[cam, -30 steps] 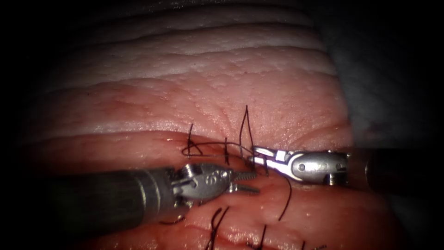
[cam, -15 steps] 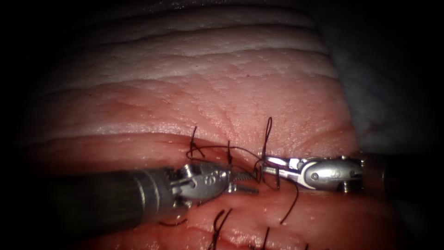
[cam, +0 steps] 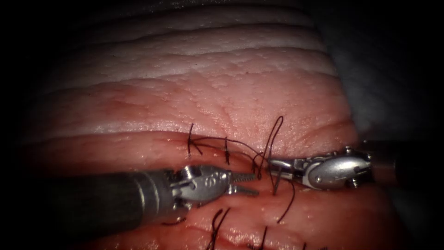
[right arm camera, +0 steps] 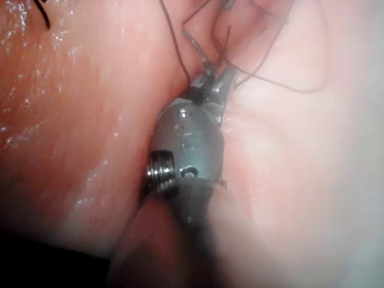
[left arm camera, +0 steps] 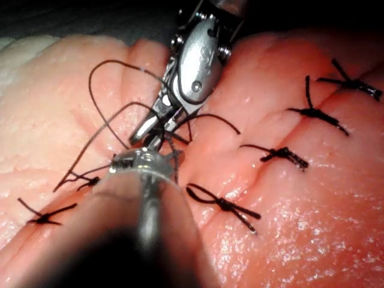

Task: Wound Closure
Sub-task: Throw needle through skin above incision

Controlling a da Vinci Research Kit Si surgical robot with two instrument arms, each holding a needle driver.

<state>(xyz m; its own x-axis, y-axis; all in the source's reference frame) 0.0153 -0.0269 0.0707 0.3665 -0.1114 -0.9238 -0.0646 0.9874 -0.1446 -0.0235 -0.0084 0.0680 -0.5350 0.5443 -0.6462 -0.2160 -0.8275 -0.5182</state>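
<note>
Dark thread (cam: pixel 240 147) is arching in thin loops over the cut in the glistening tissue (cam: pixel 222 92). Your right tool (cam: pixel 276 165) has it looped around its parted fingers; your left tool (cam: pixel 247 184) is hovering beside with fingers spread, holding nothing.

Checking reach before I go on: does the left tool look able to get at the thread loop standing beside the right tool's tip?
Probably yes. The left tool sits open just left of the thread loop, with no tissue fold between; the right tool, open with thread around its jaws, crowds that spot.

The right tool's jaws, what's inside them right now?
The right tool grips nothing; its jaws are open, and the dark thread around them loops up over the tissue.
</note>
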